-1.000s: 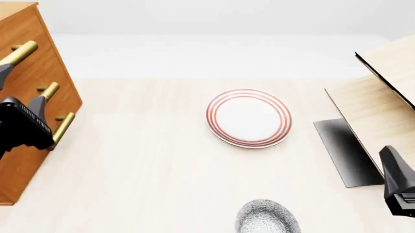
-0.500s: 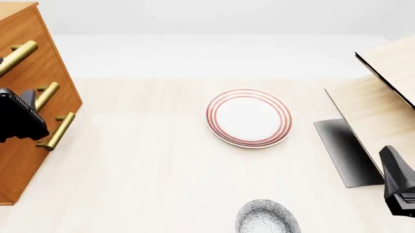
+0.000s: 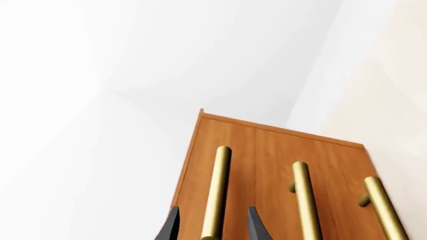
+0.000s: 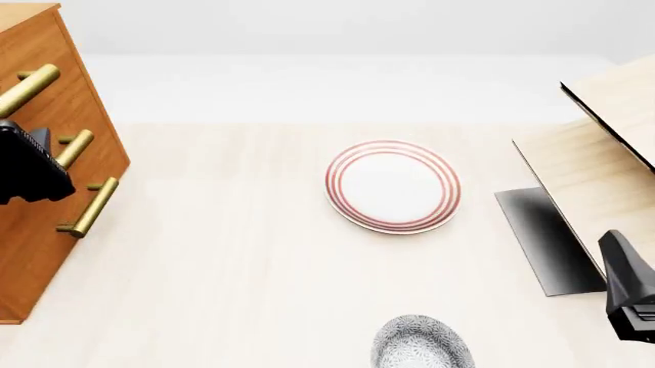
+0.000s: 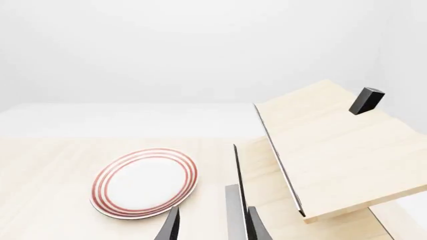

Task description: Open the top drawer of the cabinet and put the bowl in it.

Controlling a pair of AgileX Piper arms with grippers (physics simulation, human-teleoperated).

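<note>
top drawer (image 3: 220, 170): closed | bowl (image 4: 421, 343): empty, on table (image 4: 235, 268) | left claw (image 3: 212, 227): parted, astride handle (image 3: 216, 190) | right claw (image 5: 212, 227): parted, empty

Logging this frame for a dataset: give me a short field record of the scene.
cabinet: orange-brown, table's left, three brass handles
top drawer: shut
left claw: open, fingertips either side of the top handle
right claw: open, holding nothing
bowl: speckled, near edge of table
plate: red-ringed, mid-table
light-wood box: right side
</note>
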